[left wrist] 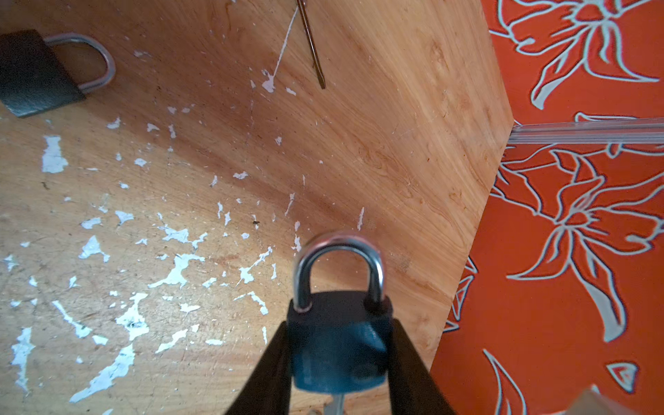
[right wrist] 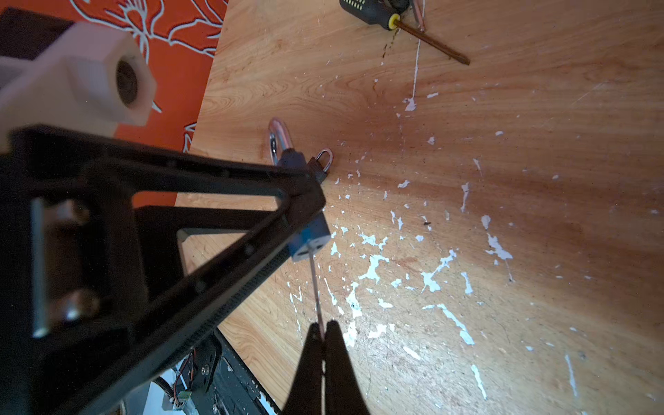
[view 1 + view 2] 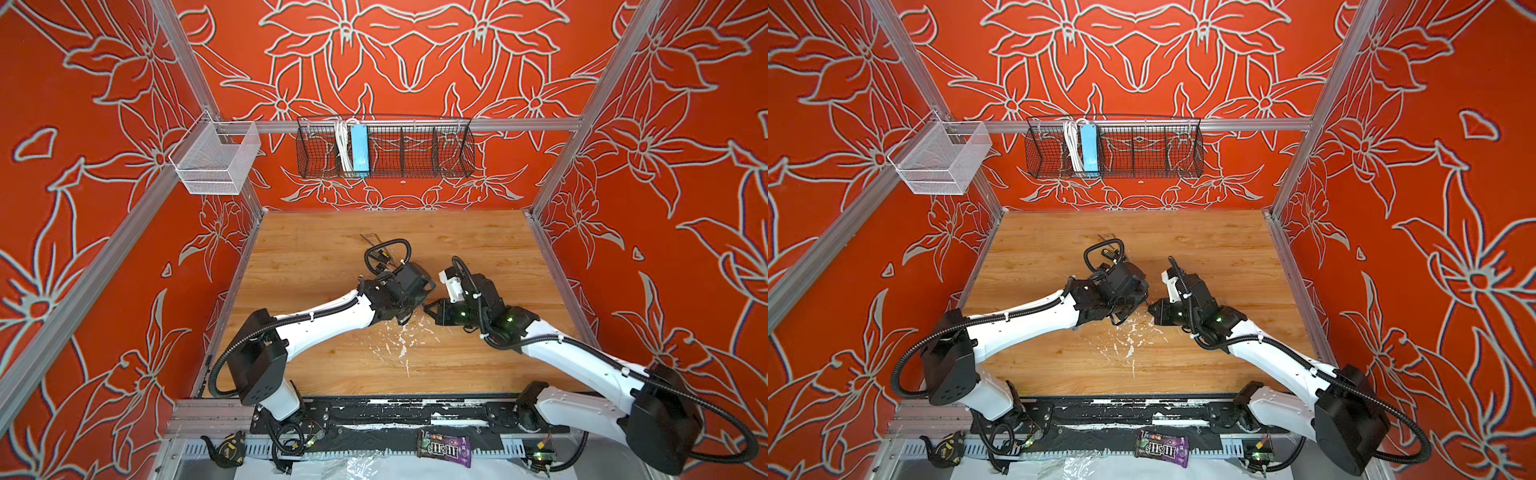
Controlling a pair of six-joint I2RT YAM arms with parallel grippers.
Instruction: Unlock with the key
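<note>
- Left jaws pinch the blue metal padlock with a silver loop (image 1: 337, 345) by its sides, above the wooden worktop (image 1: 377, 143), so it cannot spin
- Right jaws squeeze the thin silver key (image 2: 315, 287), its tip in the lock, ready to turn

- Two arms across the lower half of a top view: left arm (image 3: 320, 320) and right arm (image 3: 582, 361), with smooth white shells and boxy black joint housings.
- Black ribbed cables (image 3: 399, 240) loop along both arms, fastened with white zip ties.
- Small green lights (image 3: 509, 320) glow on the right arm's wrist.
</note>
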